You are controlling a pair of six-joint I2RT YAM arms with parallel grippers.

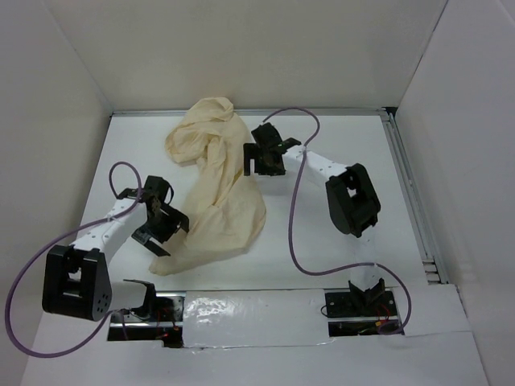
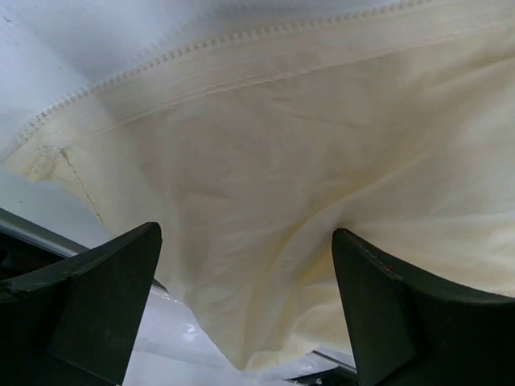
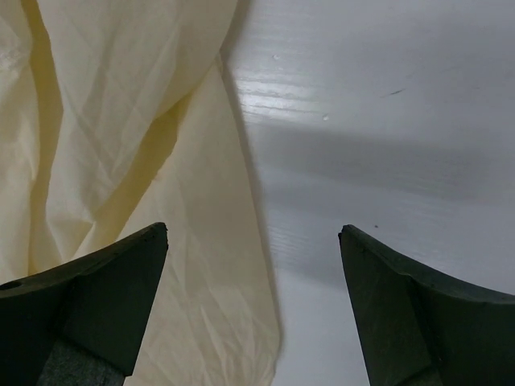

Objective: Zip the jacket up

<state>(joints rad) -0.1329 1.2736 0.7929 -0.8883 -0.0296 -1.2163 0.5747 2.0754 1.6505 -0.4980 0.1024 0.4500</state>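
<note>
At the table's near left, just past the bases, the left gripper hangs over the jacket's near hem. Its jaws are spread wide with nothing between them; whether they touch the cloth below, I cannot tell. The jacket lies crumpled in a strip from near left to far centre. Bare table lies open to its right and at the far left. Farther back, the right gripper sits at the jacket's right edge, jaws wide and empty, one over cloth, the other over bare table. Walls close off the left, far and right sides.
</note>
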